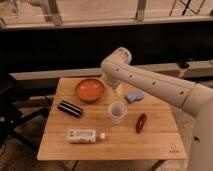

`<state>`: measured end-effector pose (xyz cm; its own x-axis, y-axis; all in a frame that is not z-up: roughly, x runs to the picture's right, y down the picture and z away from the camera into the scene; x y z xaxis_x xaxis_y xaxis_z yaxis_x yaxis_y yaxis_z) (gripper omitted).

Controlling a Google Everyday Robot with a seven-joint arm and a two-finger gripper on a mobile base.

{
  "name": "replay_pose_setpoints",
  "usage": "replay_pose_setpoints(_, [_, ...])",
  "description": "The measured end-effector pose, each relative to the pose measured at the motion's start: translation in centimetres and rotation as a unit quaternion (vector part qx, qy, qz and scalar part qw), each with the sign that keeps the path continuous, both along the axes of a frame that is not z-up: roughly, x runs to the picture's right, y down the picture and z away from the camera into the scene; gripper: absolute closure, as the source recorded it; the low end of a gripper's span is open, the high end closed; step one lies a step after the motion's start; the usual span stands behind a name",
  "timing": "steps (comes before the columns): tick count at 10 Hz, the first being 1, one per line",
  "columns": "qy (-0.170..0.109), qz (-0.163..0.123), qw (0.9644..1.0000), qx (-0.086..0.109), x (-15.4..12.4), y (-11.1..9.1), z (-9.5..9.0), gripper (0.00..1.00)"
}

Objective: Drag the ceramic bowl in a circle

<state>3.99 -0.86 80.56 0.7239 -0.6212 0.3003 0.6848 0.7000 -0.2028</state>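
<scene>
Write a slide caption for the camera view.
Arm over the table, gripper raised near the bowl; cup and bottle nearby.

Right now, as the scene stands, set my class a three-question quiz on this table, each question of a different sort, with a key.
1. True or false: the cup stands on the table, outside the bowl.
2. Which lies nearest the table's front edge? A) white bottle B) blue sponge C) black box
3. Fill in: seen from the camera, the robot's hand is up above the table on the bowl's ___ side.
Key: 1 true; 2 A; 3 right.
</scene>
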Motion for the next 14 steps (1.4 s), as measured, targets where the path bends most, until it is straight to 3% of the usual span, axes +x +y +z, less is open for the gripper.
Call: replay_pose_setpoints(14, [-0.041, -0.018, 0.9990, -0.010, -2.6, 1.0, 5.8, 0.20])
